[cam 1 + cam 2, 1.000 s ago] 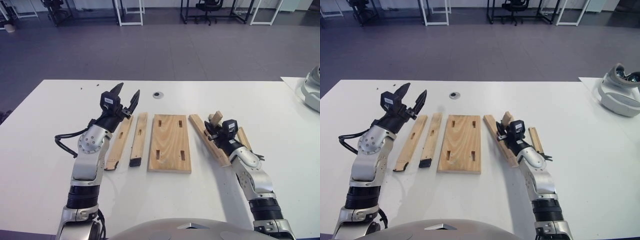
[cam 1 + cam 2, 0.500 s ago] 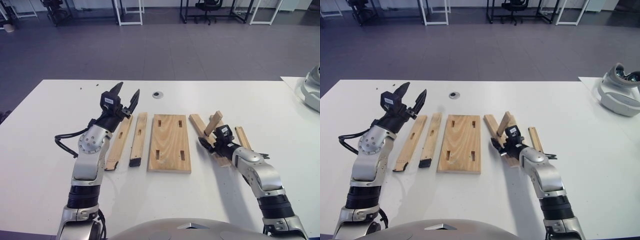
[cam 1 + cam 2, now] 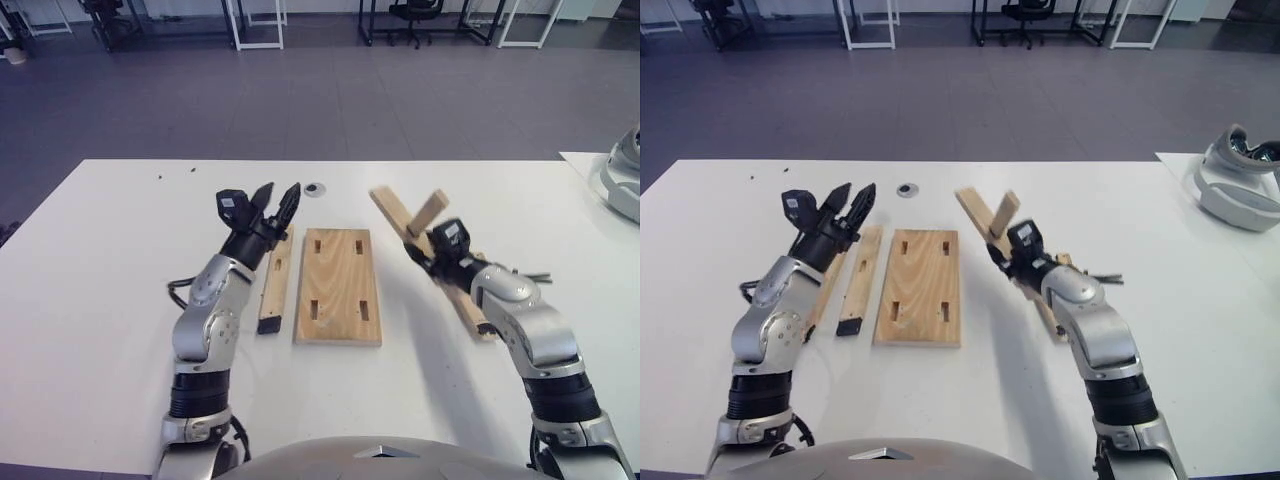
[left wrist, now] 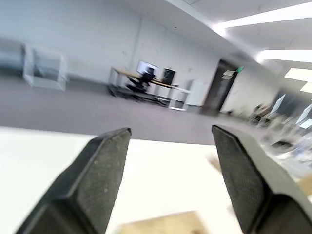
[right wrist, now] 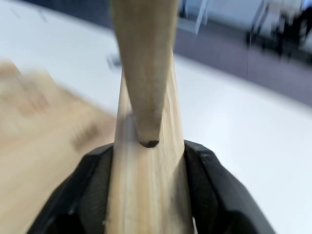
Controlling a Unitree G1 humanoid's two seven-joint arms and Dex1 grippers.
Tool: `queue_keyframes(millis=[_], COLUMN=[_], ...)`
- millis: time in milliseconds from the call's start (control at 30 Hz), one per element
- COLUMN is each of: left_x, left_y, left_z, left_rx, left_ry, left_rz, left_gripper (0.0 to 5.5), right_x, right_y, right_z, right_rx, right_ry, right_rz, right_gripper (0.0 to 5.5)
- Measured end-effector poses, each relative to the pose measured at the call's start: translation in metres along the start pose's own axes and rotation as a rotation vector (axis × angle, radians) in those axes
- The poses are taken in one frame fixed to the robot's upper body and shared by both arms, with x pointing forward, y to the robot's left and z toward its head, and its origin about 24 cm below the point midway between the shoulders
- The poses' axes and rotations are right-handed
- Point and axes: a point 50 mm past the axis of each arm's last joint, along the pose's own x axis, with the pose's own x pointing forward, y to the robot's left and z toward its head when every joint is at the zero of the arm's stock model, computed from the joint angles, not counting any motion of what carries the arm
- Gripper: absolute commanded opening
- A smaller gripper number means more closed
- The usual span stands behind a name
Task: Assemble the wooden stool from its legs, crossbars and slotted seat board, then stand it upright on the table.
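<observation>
Currently held on the white rectangular table (image 3: 90,320): at least six wooden items and two claws.

Item 1: flat pale wooden seat board with four rectangular slots (image 3: 340,285). It lies flat at the table's middle, between the two arms, touched by neither claw.

Item 2: long narrow pale wooden leg with a dark near end (image 3: 273,285). It lies flat on the table just left of the seat board and parallel to it.

Item 3: second pale wooden leg strip (image 3: 830,272). It lies just left of item 2 and is largely covered by the left forearm.

Item 4: long pale wooden leg bar (image 3: 392,212), right of the seat board. It is tilted, with its far end raised off the table. Its near end runs under the right forearm; contact with the table cannot be told.

Item 5: short pale wooden crossbar stick (image 3: 431,210). One end is seated in a hole of the leg bar, and the rest juts up and to the right.

Left gripper (image 3: 279,192): black two-finger claw, fingers spread wide with nothing between them, hovering above the far ends of items 2 and 3.

Right gripper (image 5: 148,195): black fingers pressed against both sides of the leg bar, pinching it just below the crossbar joint.

Sundries: small dark round disc (image 3: 316,189) set in the table beyond the seat board; white headset (image 3: 1238,185) on a separate white surface at far right.
</observation>
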Motion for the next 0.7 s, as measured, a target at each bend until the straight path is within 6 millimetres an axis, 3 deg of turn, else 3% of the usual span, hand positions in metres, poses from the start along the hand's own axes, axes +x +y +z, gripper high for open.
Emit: queue_keyframes(millis=[33, 100, 267, 700], left_x=[0.003, 0.008, 0.017, 0.012], left_y=[-0.007, -0.018, -0.028, -0.042], left_z=[0.000, 0.000, 0.016, 0.015], left_rx=[-0.108, -0.305, -0.536, -0.536], left_ry=[0.006, 0.022, -0.005, 0.056], left_rz=[-0.034, -0.089, -0.150, -0.222], left_gripper=[3.44, 3.76, 4.00, 1.82], right_x=[0.001, 0.001, -0.002, -0.004], right_y=[0.007, 0.024, 0.042, 0.048], right_z=[0.016, 0.030, 0.044, 0.048], right_rx=[-0.049, -0.115, -0.189, -0.211], right_ry=[-0.077, -0.178, -0.315, -0.354], right_rz=[0.046, 0.153, 0.284, 0.354], right_gripper=[2.07, 2.07, 2.07, 2.07])
